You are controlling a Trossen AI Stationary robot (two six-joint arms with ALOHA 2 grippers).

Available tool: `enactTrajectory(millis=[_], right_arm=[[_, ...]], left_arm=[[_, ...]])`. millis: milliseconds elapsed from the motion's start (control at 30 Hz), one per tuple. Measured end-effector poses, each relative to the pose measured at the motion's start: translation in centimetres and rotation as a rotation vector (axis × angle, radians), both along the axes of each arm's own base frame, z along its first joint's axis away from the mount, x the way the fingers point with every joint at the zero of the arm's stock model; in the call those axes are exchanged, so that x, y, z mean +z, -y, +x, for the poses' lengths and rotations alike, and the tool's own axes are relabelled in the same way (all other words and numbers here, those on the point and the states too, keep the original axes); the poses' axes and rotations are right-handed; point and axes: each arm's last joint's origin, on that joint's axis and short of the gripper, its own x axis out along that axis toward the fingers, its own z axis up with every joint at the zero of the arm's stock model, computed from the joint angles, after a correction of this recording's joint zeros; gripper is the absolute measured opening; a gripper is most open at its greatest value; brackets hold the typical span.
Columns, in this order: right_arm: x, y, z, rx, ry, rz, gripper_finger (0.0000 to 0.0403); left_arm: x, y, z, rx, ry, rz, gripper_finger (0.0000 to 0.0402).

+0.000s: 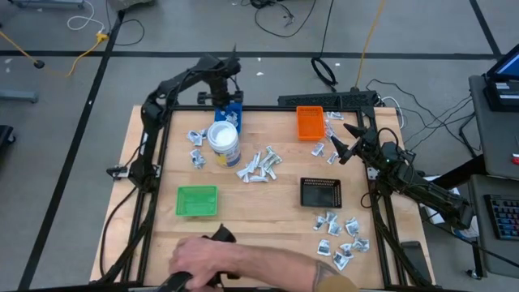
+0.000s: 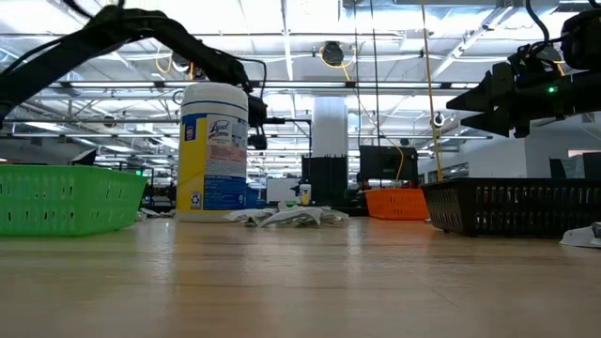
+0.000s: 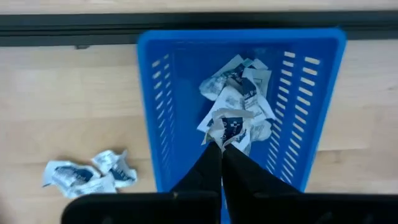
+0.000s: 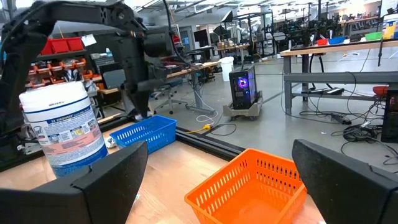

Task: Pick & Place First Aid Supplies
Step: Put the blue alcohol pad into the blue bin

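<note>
1. I am pinching a white packet (image 3: 227, 122) in my closed left jaws (image 3: 221, 144), hanging over the blue tray (image 3: 311, 93) at the far edge of the tabletop (image 1: 268, 211).
2. More packets are lying inside that tray, with others just beside it.
3. My right jaws (image 1: 347, 139) are standing wide open and empty near the orange tray (image 4: 249, 186).
4. A person's hand (image 1: 212, 258) is resting at the near edge.

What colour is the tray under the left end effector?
Blue: the slotted plastic tray, clearest in the left wrist view.
</note>
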Motion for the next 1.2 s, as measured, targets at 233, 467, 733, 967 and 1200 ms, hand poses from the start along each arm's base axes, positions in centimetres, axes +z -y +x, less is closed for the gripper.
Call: enactTrajectory(millis=[233, 467, 733, 967, 1200], right_arm=[[0.0, 0.0, 0.0, 0.000, 0.000, 0.000, 0.0393], [0.0, 0.0, 0.0, 0.000, 0.000, 0.000, 0.0393], [0.0, 0.0, 0.0, 0.000, 0.000, 0.000, 0.0393], [0.0, 0.0, 0.0, 0.001, 0.000, 0.000, 0.0393], [0.0, 0.0, 0.0, 0.000, 0.000, 0.000, 0.0393]], left_arm=[[-2.8, 0.0, 1.5, -0.032, -0.013, -0.038, 0.0001], [-2.8, -0.1, 1.5, -0.026, -0.009, -0.035, 0.0025], [-2.6, -0.2, 1.3, -0.011, 0.001, -0.042, 0.0137], [-0.8, -0.5, 0.3, 0.034, 0.033, -0.013, 0.0227], [0.6, -0.7, -0.6, 0.049, 0.061, 0.005, 0.0256]])
